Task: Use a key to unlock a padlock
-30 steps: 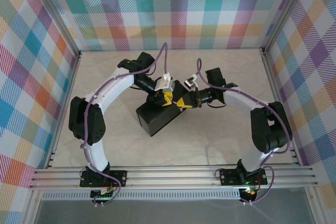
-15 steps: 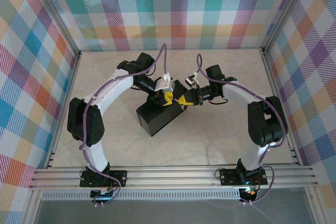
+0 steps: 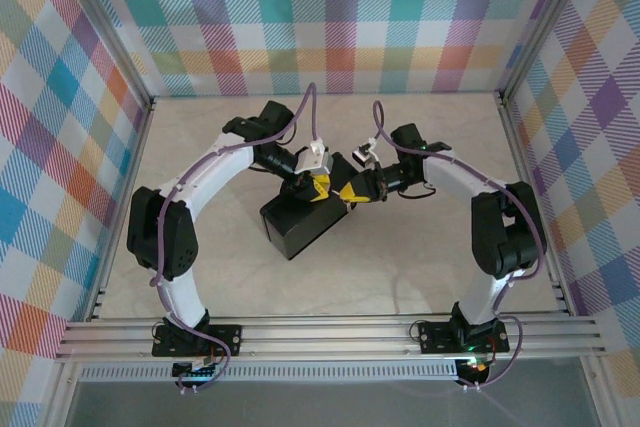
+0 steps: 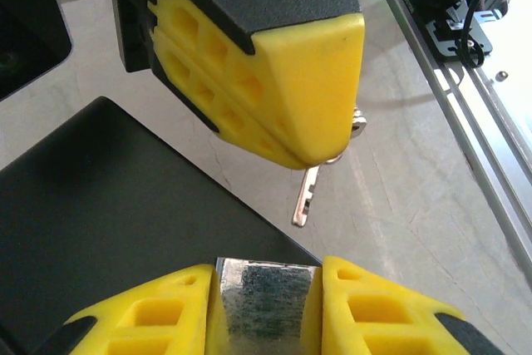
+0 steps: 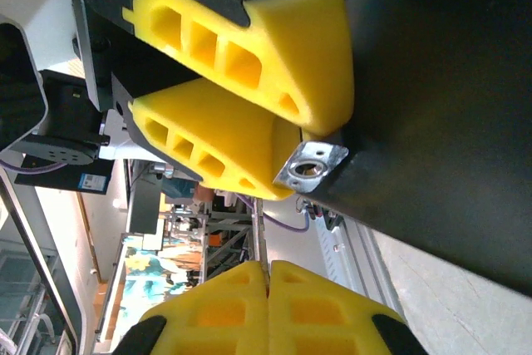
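1. Plaid cloth walls (image 3: 340, 17) enclose the beige marbled desk (image 3: 430, 247) on three sides. The near edge is bounded by an aluminium rail (image 3: 330, 335), and bare desk is left open around the centre.
2. A black box (image 3: 300, 227) is set mid-desk, and both arms are brought together over its far-right corner.
3. The left jaws are set narrowly apart and clamped on the silvery padlock (image 4: 266, 301) at the box's edge.
4. The right jaws are pressed shut on the key (image 4: 305, 197), whose blade hangs near the padlock but apart from it.

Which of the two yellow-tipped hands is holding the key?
The right hand, pinched shut with the key dangling below its tips; the left hand instead clamps the silvery padlock.
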Controlling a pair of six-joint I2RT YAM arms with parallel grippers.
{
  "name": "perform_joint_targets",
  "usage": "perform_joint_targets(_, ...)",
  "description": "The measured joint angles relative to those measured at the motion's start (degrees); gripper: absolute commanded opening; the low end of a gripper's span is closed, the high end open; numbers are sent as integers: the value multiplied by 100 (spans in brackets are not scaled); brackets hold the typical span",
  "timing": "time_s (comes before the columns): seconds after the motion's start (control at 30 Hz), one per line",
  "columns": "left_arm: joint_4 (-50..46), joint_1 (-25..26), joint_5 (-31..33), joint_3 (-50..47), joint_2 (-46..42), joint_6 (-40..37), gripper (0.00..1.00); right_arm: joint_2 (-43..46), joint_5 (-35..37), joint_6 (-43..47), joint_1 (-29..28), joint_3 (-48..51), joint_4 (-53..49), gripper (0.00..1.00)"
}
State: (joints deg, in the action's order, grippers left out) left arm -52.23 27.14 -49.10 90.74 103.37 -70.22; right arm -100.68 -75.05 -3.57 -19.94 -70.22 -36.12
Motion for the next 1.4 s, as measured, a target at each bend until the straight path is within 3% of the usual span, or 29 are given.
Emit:
perform_joint_targets(0.63, 459, -7, -57, -372, -232, 164, 25, -181, 435, 326, -87, -566, -1001, 2)
perform_joint_targets(1.4, 909, -264, -664, -962, -575, 271, 24, -208, 863, 623, -151, -1412, -2382, 1)
